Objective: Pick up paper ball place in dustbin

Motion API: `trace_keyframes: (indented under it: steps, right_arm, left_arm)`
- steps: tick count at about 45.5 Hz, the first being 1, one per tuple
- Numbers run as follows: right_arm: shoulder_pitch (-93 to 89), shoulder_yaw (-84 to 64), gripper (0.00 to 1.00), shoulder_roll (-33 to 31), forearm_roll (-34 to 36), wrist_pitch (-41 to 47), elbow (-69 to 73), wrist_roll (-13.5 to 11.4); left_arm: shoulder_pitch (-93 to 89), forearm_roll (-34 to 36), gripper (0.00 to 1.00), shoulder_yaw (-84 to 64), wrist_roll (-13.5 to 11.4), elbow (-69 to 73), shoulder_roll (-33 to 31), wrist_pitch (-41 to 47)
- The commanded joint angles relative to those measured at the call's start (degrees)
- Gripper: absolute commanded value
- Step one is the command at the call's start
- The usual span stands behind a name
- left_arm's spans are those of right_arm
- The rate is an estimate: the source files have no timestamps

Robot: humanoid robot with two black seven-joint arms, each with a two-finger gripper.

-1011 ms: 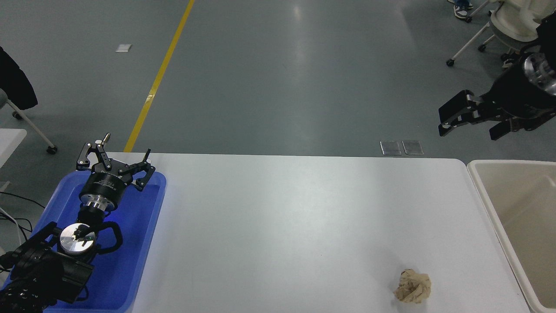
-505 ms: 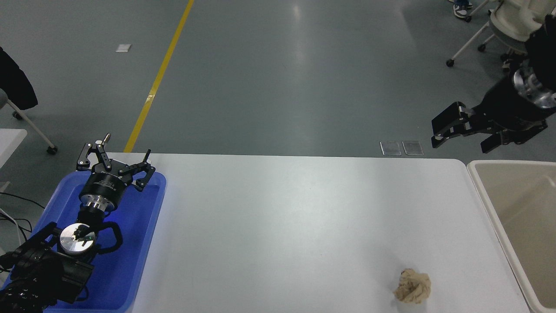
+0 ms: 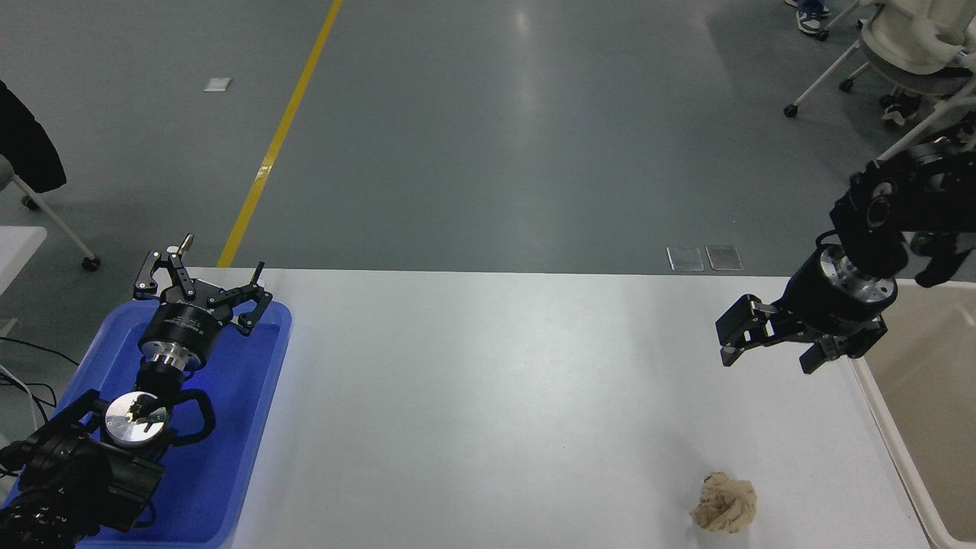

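The paper ball (image 3: 724, 502), a crumpled tan wad, lies on the white table (image 3: 488, 396) near its front right. The cream-white dustbin (image 3: 926, 450) stands off the table's right edge, partly cut off by the picture. My right gripper (image 3: 766, 360) hangs open above the table's right part, well behind the paper ball and just left of the dustbin, with nothing between its fingers. My left gripper (image 3: 200, 286) is parked open over the blue tray at the lower left.
A shallow blue tray (image 3: 252, 427) lies at the table's left end under the left arm. Beyond the table are grey floor with a yellow line (image 3: 278, 137) and wheeled chairs (image 3: 892, 46) at the top right.
My right gripper has come down and to the left, from above the floor behind the table to over the table's right part. The paper ball and left arm have not moved.
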Motion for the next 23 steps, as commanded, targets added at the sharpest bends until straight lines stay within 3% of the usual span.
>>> trace_keyframes:
  steps: [1,23]
  right_arm:
    - [-9.4,3.4,1.00,1.5,0.0,-3.9,-2.1,0.0]
    - [-16.6,4.4,1.00,2.4,0.0,-4.3,-5.5,0.0]
  left_arm:
    - [-0.1,0.0,1.00,0.0,0.0,0.0,0.0,0.0]
    - [0.0,0.0,1.00,0.0,0.0,0.0,0.0,0.0]
